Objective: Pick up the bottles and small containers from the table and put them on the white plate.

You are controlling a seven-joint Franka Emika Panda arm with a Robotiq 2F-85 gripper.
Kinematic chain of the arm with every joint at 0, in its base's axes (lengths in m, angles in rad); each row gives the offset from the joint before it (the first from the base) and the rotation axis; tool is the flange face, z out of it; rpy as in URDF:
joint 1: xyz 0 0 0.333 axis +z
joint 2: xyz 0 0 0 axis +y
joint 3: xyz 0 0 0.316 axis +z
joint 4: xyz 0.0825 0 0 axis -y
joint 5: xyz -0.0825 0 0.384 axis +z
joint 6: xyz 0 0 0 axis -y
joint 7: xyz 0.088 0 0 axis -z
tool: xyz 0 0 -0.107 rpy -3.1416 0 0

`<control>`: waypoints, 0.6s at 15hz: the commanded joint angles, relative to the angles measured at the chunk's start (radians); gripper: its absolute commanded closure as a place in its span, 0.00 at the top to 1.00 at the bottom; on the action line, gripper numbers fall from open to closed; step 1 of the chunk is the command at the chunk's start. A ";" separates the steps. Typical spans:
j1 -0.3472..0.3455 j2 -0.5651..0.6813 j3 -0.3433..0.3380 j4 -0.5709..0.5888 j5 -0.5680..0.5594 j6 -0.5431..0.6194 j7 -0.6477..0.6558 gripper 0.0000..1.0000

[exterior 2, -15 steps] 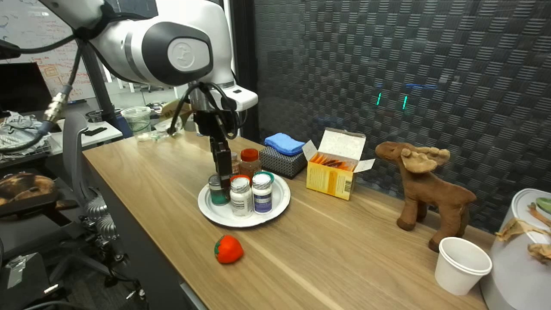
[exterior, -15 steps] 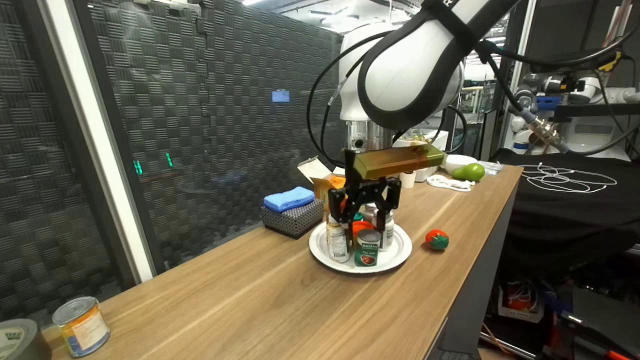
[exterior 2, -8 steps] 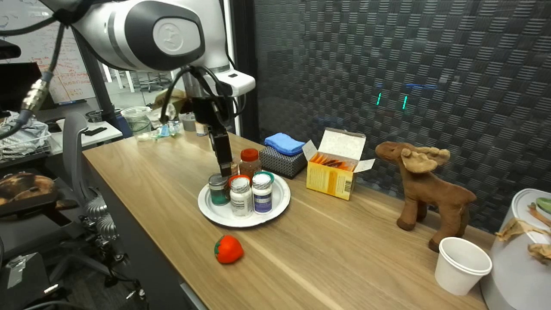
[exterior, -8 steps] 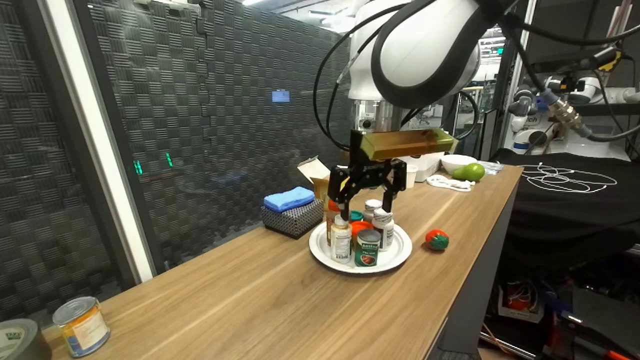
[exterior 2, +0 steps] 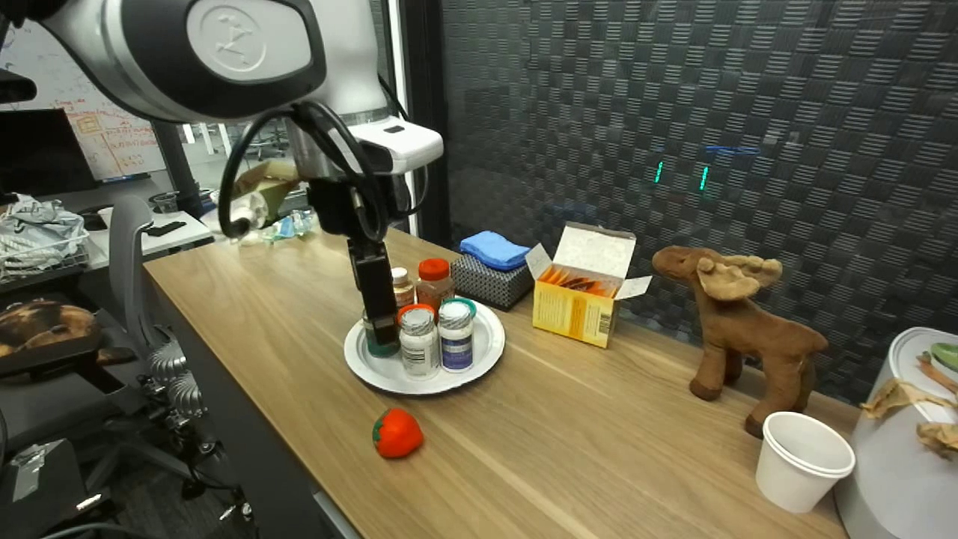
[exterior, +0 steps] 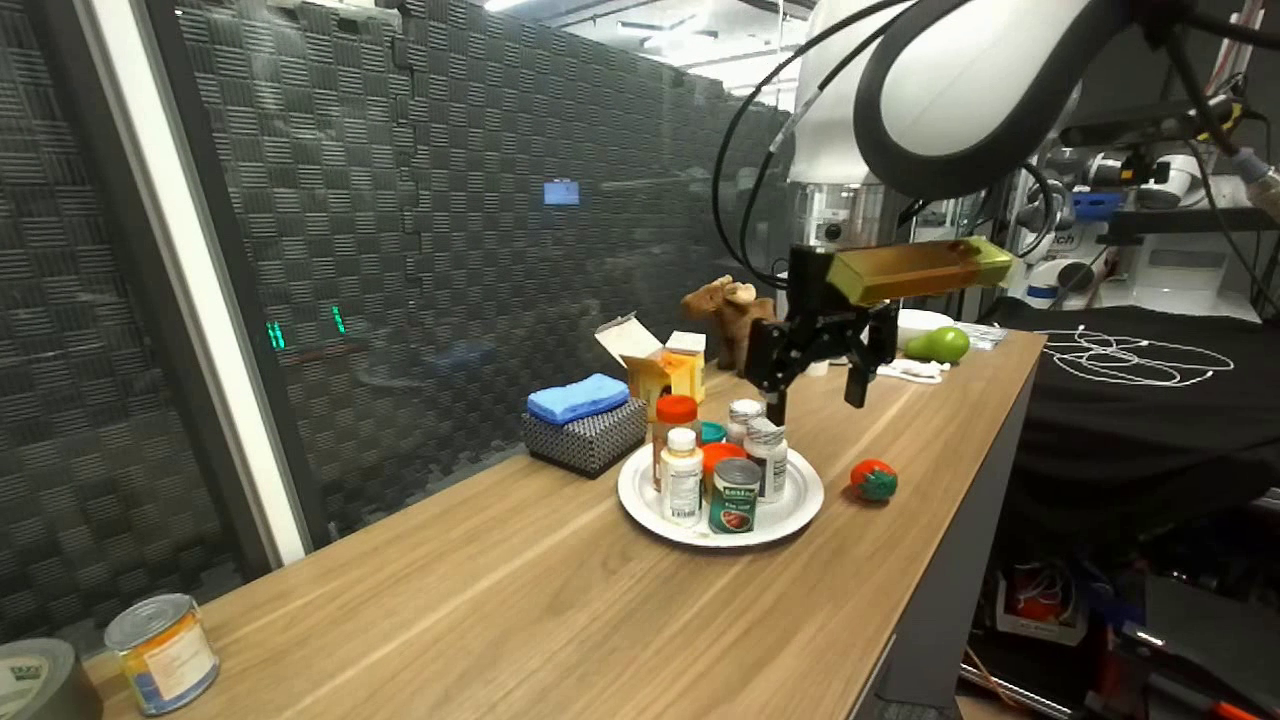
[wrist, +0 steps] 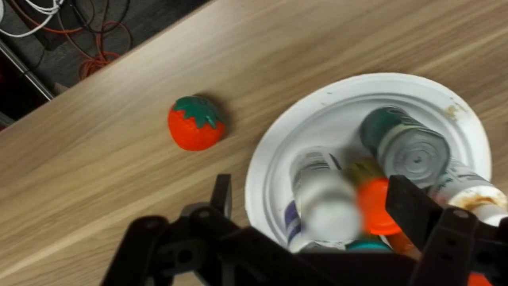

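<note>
Gripper [exterior: 816, 398] hovering, jaws parted wide; I'm seeing bottles [exterior: 682, 488] and small containers [exterior: 735, 502] standing together on white plate [exterior: 803, 492].

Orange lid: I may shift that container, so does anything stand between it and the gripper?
Nothing visible rests on the orange lid; sideways, a white bottle on the plate seems to stand between it and the gripper.

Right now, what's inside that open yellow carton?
In an exterior view, orange packets show in the mouth of the yellow carton. Whatever lies lower is covered by the packets and the carton itself.
</note>
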 commanded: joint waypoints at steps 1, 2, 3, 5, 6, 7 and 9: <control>-0.041 -0.020 -0.019 -0.064 -0.071 0.026 -0.117 1.00; -0.052 -0.014 -0.025 -0.070 -0.112 0.032 -0.132 1.00; -0.061 -0.010 -0.031 -0.074 -0.147 0.038 -0.163 1.00; -0.075 0.001 -0.040 -0.081 -0.216 0.062 -0.215 1.00; -0.079 0.009 -0.043 -0.081 -0.226 0.070 -0.248 1.00; -0.080 0.013 -0.047 -0.084 -0.212 0.077 -0.292 1.00; -0.077 0.019 -0.047 -0.094 -0.159 0.090 -0.390 1.00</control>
